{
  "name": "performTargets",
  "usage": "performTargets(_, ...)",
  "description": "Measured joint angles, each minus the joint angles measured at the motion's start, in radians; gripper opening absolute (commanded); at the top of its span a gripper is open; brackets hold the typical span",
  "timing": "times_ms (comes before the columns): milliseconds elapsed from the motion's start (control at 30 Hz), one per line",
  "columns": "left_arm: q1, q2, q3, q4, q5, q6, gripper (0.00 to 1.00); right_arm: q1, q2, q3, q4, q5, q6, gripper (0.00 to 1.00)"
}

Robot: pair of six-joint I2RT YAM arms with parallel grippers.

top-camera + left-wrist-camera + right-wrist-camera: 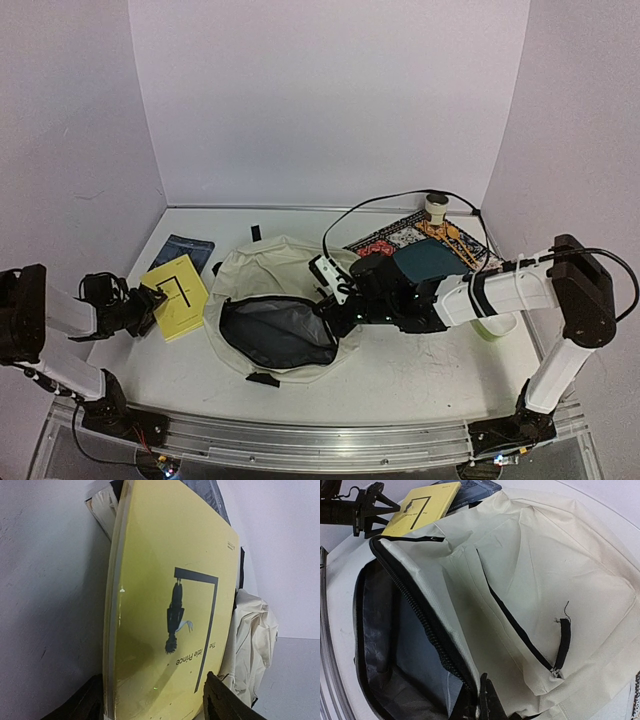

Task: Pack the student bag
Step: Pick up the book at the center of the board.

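The student bag (285,268) lies mid-table, mouth gaping toward the near edge; the right gripper (338,305) is clenched on its right rim. To its left, the left gripper (150,302) is open at the yellow book (180,290). Best slide it in edge-first, clearing that rim.

Left arm (60,318) had white tubular links, black joint housings, black base. Right arm (500,293) matched: white links, bulky black elbow block, dark band round forearm. Black cable (400,197) looped off its wrist. Left tool (155,298) and right tool (333,307) were black, with angular fingers. White bracket sat behind right tool.
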Motion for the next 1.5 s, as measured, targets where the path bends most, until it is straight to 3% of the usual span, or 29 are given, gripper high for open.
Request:
performTargets(200,0.006,0.099,-0.001,0.132,0.043,0.010,0.53,0.000,0.000,0.001,-0.008,-0.008,-0.002,0.00)
performTargets(600,0.010,0.197,-0.013,0.283,0.115,0.011,0.53,0.000,0.000,0.009,-0.034,-0.057,-0.025,0.10)
performTargets(867,0.018,0.261,-0.008,0.340,0.172,0.002,0.32,0.000,0.000,0.025,-0.060,-0.079,-0.028,0.23)
performTargets(967,0.018,0.231,-0.029,0.337,0.174,-0.013,0.25,0.000,0.000,0.029,-0.068,-0.083,-0.026,0.31)
performTargets(1300,0.017,0.051,-0.067,0.313,0.203,-0.095,0.01,0.000,-0.011,0.035,-0.102,-0.087,-0.028,0.39)
performTargets(1500,0.017,-0.052,-0.073,0.242,0.181,-0.146,0.00,0.000,-0.056,0.035,-0.120,-0.090,-0.019,0.45)
